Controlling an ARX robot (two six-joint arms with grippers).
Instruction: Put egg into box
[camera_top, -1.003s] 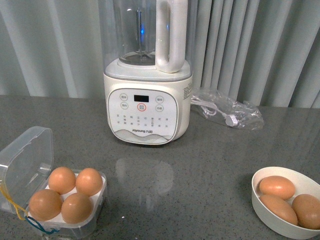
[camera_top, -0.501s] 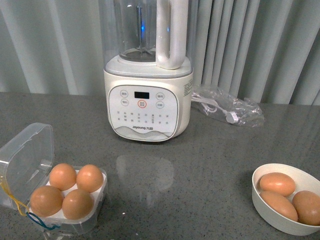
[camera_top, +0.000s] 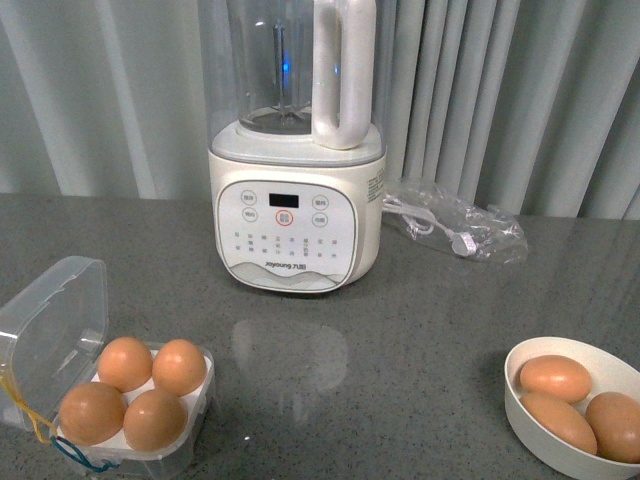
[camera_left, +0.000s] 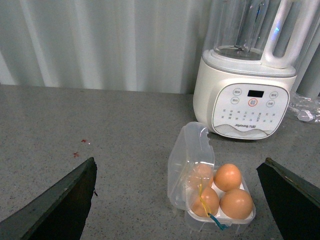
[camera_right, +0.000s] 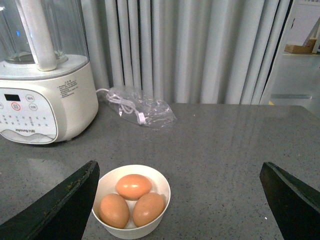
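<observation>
left gripper (camera_left: 177, 162) fingers spread wide, holding nothing | right gripper (camera_right: 180, 163) likewise spread wide, holding nothing | box (camera_left: 187, 150) just ahead of left gripper, lid standing open, four eggs (camera_left: 227, 176) filling its holes | bowl (camera_right: 159, 182) with three eggs (camera_right: 133, 186) just ahead of right gripper | blender (camera_top: 295, 220) beyond both

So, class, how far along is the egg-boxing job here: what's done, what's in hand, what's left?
Done: all four holes of the box hold eggs. In hand: nothing; the left fingers and right fingers are spread open and empty. Left: the lid stands open, and three eggs sit in the bowl with no free hole.
</observation>
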